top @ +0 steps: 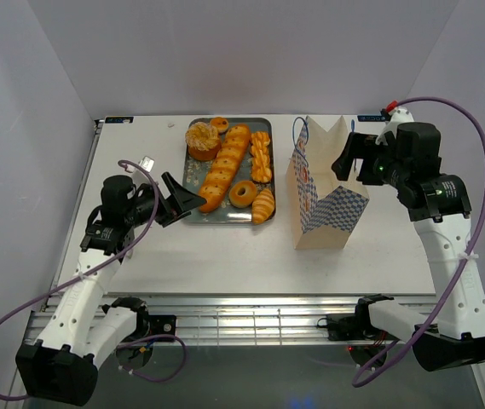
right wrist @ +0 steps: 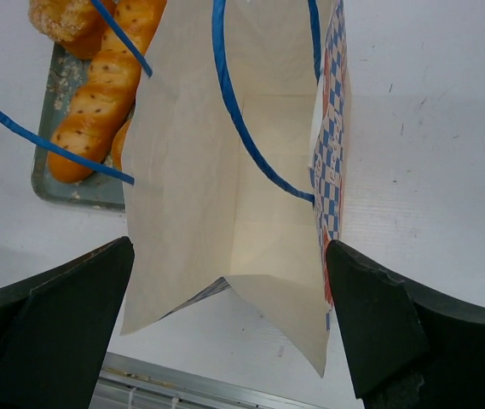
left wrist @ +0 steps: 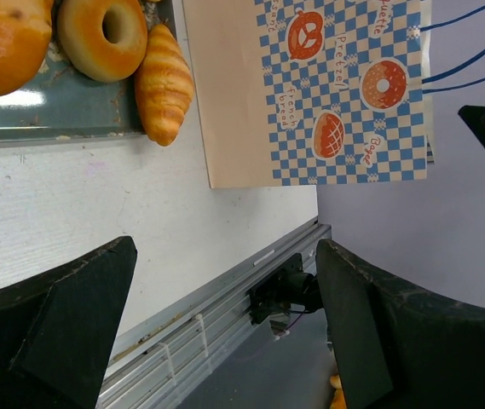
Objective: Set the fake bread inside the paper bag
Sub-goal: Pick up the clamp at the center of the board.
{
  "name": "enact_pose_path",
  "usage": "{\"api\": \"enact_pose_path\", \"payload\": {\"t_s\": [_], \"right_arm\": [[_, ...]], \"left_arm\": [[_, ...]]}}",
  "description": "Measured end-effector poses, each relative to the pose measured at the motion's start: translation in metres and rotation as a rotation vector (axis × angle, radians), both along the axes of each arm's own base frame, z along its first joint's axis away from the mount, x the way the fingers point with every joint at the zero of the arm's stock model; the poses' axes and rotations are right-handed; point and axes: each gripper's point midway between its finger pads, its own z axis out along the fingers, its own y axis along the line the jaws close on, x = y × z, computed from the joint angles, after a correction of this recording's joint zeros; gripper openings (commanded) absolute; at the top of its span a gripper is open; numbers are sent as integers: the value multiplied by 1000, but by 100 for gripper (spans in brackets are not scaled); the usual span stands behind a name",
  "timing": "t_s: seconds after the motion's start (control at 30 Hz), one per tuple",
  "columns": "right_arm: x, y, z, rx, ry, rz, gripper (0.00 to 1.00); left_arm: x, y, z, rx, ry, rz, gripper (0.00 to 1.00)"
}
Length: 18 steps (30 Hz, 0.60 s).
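The fake bread lies on a grey tray (top: pixel 193 179): baguette (top: pixel 225 166), twisted stick (top: pixel 262 156), donut (top: pixel 243 193), croissant (top: pixel 263 205), cupcake (top: pixel 202 141) and small tart (top: pixel 219 124). The paper bag (top: pixel 323 192) stands upright and open just right of the tray. My left gripper (top: pixel 182 198) is open and empty at the tray's left near side; its view shows the donut (left wrist: pixel 104 36), croissant (left wrist: pixel 164 83) and bag (left wrist: pixel 327 94). My right gripper (top: pixel 349 158) is open and empty at the bag's far right rim, looking into the empty bag (right wrist: pixel 251 170).
The table's metal front rail (top: pixel 251 319) runs along the near edge, with the arm bases below it. White walls close in the left, back and right. A long seeded bread (right wrist: pixel 106 94) shows on the tray past the bag's blue cord handles (right wrist: pixel 233 111).
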Motion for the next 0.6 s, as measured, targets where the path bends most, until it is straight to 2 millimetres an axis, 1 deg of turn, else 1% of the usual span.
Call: {"api": "enact_pose_path", "payload": {"t_s": [0.13,0.27,0.33,0.4,0.5,0.6], "right_arm": [[5,1,20,-1,-38,6,100],[4,-2,20,-21,-46,7,100],[4,-4,19,-36,-45,3,99],[5,-8,17,-55,-44,-10,99],[5,-9,13,-61,-34,-15,99],[3,-8,9,-53,-27,-7,98]], "left_arm": [[7,-1,-9,15,39,-1,93],[20,-7,-14,50,60,-18,93],[30,-19,-17,87,70,-41,93],[38,-39,-23,131,83,-82,93],[49,-70,-41,205,119,-134,91],[56,-87,-66,285,159,-149,91]]}}
